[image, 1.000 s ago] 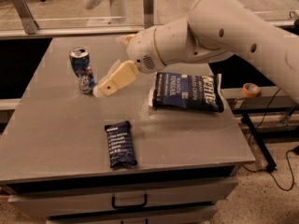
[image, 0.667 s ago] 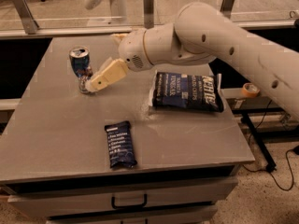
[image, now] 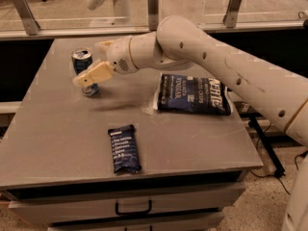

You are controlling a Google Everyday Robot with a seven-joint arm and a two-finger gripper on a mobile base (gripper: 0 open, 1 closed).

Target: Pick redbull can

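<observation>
The redbull can [image: 83,61], a slim blue-and-silver can with a silver top, stands upright at the far left of the grey table [image: 57,129]. My gripper [image: 86,77] reaches in from the right on the white arm. Its cream fingers [image: 96,73] lie across the can's lower half and hide its middle. The can's top and base still show.
A flat dark blue snack bar wrapper [image: 123,148] lies near the table's front edge. A larger dark blue chip bag [image: 193,94] lies at the right, under my arm. A glass barrier with metal posts [image: 153,6] runs behind the table. Drawers sit below the front edge.
My arm has swung left across the table. The gripper has gone from the middle of the table to the can and now overlaps it. The can has not moved.
</observation>
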